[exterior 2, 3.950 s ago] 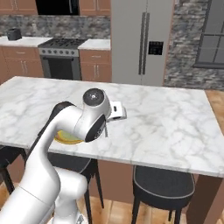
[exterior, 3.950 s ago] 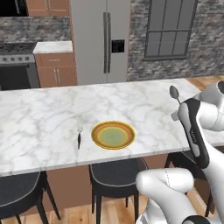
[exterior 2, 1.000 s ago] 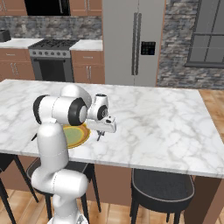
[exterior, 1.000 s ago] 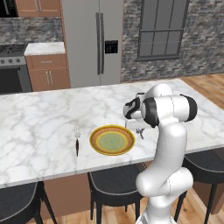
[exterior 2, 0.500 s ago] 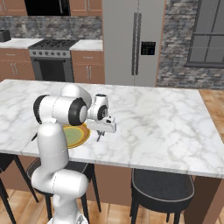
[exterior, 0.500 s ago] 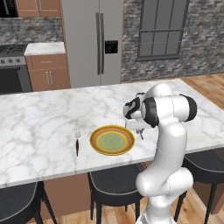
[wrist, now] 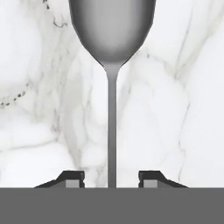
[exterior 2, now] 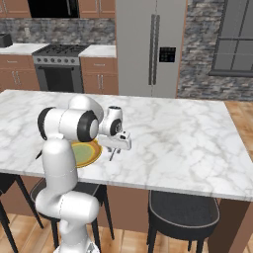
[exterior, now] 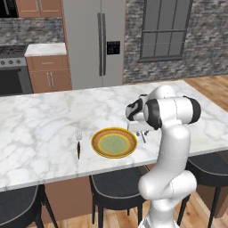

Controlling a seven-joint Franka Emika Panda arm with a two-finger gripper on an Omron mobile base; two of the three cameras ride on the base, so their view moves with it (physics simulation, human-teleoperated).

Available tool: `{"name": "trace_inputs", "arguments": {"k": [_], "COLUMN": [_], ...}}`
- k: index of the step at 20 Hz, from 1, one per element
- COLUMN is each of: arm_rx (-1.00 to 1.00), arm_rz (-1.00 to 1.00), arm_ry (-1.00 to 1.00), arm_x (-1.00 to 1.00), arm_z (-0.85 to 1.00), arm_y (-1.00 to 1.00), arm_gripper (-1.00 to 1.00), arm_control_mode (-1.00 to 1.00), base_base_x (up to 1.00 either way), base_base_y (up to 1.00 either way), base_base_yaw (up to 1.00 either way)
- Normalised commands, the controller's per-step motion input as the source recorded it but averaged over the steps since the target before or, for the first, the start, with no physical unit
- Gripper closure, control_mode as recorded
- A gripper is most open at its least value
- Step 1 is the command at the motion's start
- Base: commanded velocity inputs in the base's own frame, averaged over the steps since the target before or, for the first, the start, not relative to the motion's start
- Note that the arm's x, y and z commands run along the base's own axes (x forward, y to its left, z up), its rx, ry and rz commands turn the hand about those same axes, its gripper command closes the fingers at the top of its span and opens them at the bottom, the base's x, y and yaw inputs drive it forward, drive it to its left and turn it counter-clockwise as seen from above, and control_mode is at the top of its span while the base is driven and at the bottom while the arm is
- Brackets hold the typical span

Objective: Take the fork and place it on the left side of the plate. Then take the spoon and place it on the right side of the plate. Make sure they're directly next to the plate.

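you've got the fork [exterior: 78,142] lying just left of the plate [exterior: 114,143], so that half looks done. the spoon [wrist: 111,65] sits between the parted fingers of the gripper [wrist: 111,178], low over the counter [exterior: 40,129] right of the plate; whether it's released, i cannot tell.

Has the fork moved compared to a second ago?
No. The fork lies left of the plate, same as before.
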Motion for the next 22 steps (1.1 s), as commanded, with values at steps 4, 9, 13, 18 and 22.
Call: {"name": "trace_inputs", "arguments": {"k": [4,9,13,18,22], "arm_rx": [0.04,0.06,0.04,0.01,0.01], "arm_rz": [-0.03,-0.04,-0.02,-0.01,-0.01], "arm_ry": [-0.05,-0.09,-0.17,-0.19,-0.18], "arm_x": [-0.29,-0.43,-0.66,-0.72,-0.85], "arm_z": [0.08,0.28,0.63,0.78,0.70], "arm_y": [-0.10,-0.08,-0.01,0.00,0.00], "arm_gripper": [-1.00,-1.00,-1.00,-1.00,-1.00], "arm_control_mode": [-1.00,-1.00,-1.00,-1.00,-1.00], "base_base_x": [0.00,0.00,0.00,0.00,0.00], "base_base_y": [0.00,0.00,0.00,0.00,0.00], "base_base_yaw": [0.00,0.00,0.00,0.00,0.00]}}
